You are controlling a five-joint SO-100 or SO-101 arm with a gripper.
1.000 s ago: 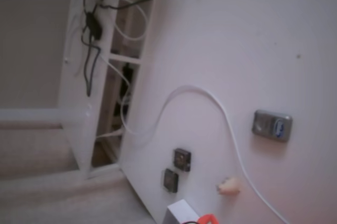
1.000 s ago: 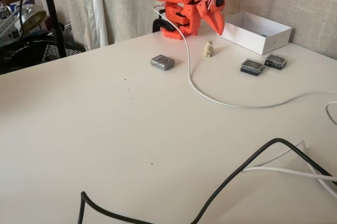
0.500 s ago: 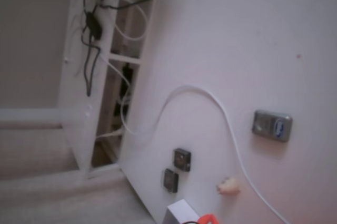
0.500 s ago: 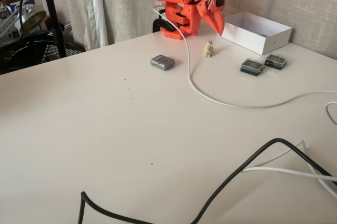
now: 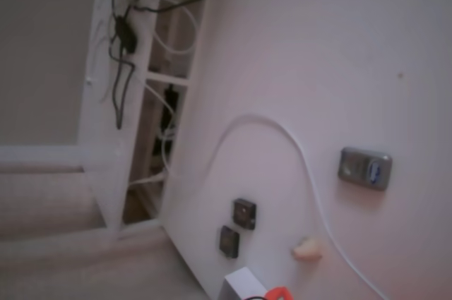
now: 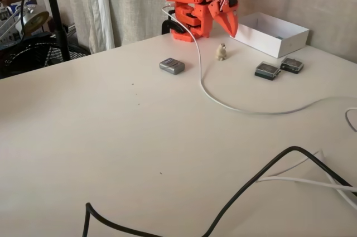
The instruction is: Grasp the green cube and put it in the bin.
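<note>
Tabletop (image 6: 111,136) with the bin (image 6: 290,32) at the back: two dark chips (image 6: 267,70) lie just in front of it. At the bin's left corner in this fixed view, the claw (image 6: 231,33) hangs pressed together and empty. No green cube shows clearly. Its place and facing cannot be told, so finding it likely comes before any reach.

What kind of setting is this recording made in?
Probably a home room, not a lab: a white table against curtains, a fan beside it, loose cables trailing across.
</note>
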